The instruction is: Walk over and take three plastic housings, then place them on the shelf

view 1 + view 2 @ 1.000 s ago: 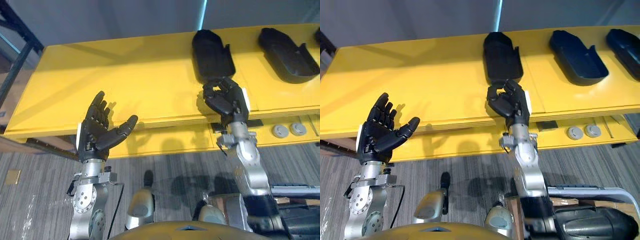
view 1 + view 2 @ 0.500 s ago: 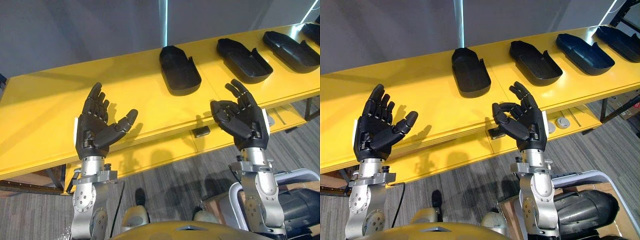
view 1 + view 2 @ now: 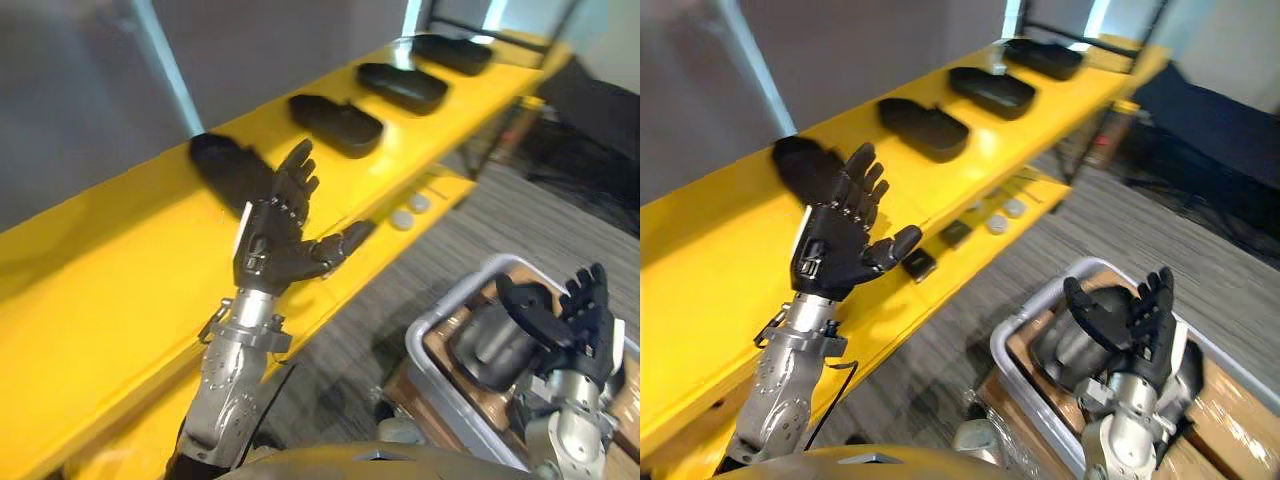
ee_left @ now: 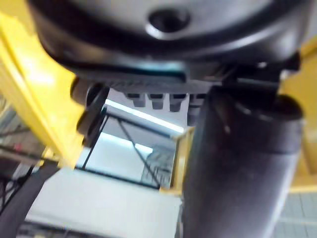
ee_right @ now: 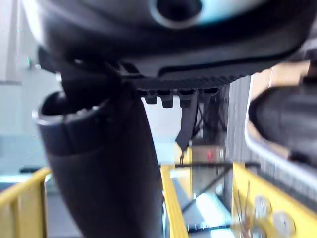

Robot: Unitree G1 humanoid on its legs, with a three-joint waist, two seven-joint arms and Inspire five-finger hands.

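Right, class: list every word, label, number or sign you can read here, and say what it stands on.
None can be read.
The black housings on the yellow shelf show no print.
The small dark tags and round discs below the shelf's edge are too blurred to read.

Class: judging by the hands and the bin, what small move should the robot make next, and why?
Probably lower the right hand into the grey bin onto the dark housing: both hands are open and empty, the right hovers over that bin, and the left hand is raised by the yellow shelf.
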